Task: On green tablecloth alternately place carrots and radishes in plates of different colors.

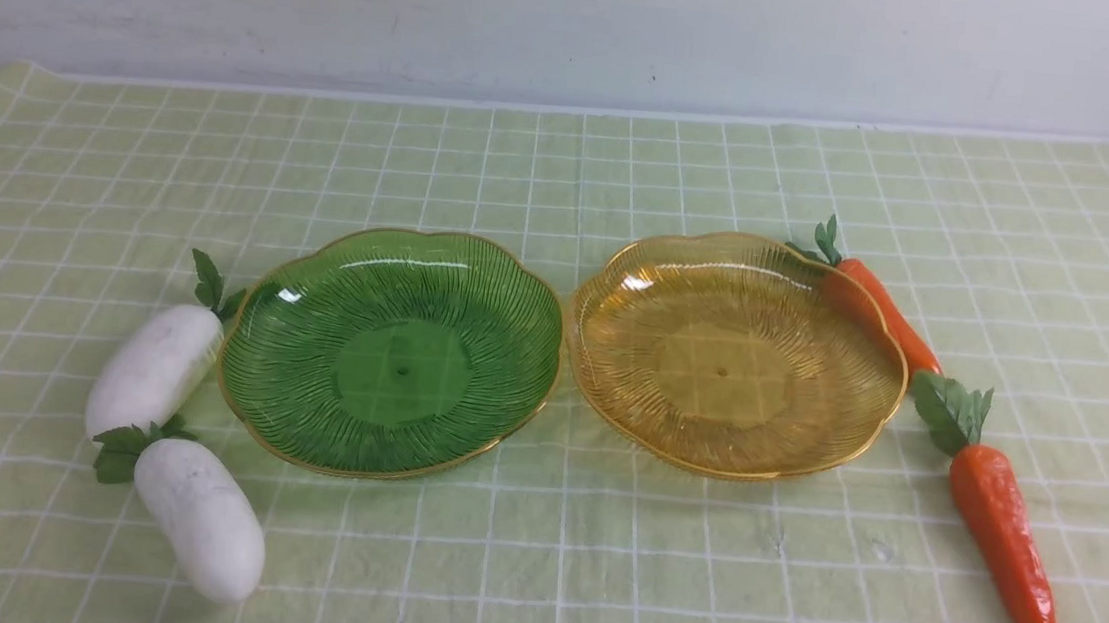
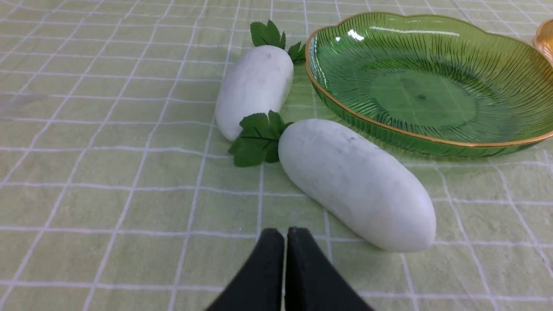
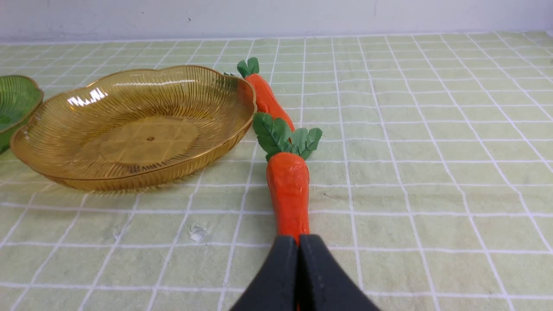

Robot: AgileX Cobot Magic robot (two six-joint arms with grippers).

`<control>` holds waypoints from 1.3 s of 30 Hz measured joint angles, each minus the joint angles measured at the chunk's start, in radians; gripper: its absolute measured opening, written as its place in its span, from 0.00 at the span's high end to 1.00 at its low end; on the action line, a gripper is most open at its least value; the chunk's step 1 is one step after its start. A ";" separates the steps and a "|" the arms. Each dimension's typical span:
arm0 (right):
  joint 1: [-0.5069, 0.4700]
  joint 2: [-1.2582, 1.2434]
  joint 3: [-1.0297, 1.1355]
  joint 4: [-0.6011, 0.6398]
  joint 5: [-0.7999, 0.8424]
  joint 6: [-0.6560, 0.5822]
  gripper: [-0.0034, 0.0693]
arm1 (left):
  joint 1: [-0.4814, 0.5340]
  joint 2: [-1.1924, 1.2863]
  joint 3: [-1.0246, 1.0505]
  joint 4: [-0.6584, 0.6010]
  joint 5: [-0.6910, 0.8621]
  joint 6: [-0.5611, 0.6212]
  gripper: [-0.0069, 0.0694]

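The white oblong radishes lie left of the scalloped green plastic plate, the glossy orange tapered carrots right of the amber one, probably so each arm can reach its own kind. The left gripper and right gripper are fully closed, holding nothing, presumably awaiting the first pick.

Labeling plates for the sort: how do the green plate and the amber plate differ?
Color: the green plate is deep green, the amber plate yellow-brown. Position: the green plate has radishes beside it, the amber plate carrots. Shared: both are see-through, ribbed, scalloped and gold-rimmed, and both are empty.
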 joint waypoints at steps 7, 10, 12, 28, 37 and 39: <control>0.000 0.000 0.000 0.000 0.000 0.000 0.97 | 0.000 0.000 0.000 0.000 0.000 0.000 0.92; 0.000 0.000 0.000 0.000 0.000 0.000 0.97 | 0.000 0.000 0.000 0.000 0.000 0.000 0.92; 0.000 0.000 0.000 0.000 0.000 0.000 0.97 | 0.000 0.000 0.000 0.000 0.000 0.000 0.92; 0.000 0.000 0.006 0.442 -0.058 0.192 0.97 | 0.000 0.000 0.002 -0.714 -0.020 -0.305 0.92; 0.000 0.000 -0.012 0.599 -0.285 0.143 0.97 | 0.000 0.000 -0.021 -0.929 -0.015 -0.207 0.92; 0.000 0.001 -0.079 0.578 -0.301 0.081 0.97 | 0.000 0.001 -0.083 -0.934 0.014 -0.142 0.92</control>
